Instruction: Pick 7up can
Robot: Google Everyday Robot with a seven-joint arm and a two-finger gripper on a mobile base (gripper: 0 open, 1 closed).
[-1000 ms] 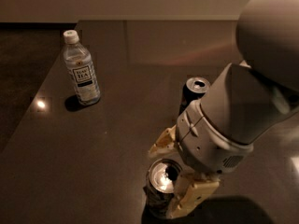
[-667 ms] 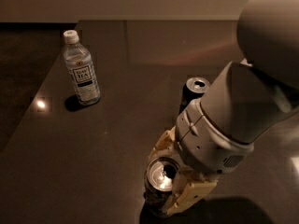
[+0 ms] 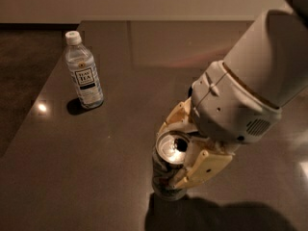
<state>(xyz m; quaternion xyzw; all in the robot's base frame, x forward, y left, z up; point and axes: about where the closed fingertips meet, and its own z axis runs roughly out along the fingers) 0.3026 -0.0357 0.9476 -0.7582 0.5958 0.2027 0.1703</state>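
Note:
The 7up can (image 3: 166,177), with a dark patterned body and a bright silver top, stands upright at the lower middle of the dark table (image 3: 110,148). My gripper (image 3: 186,146) comes down from the upper right and is shut on the can. One cream finger (image 3: 174,117) is at its far side and the other (image 3: 203,170) at its near right side. The can appears held slightly above the table, with its shadow below it.
A clear water bottle (image 3: 84,73) with a white cap stands at the far left of the table. The table's left edge runs diagonally past it. A dark can behind my arm is almost entirely hidden by the wrist.
The gripper has risen with the 7up can in it. My arm now covers the dark can that showed behind it. The bottle has not moved.

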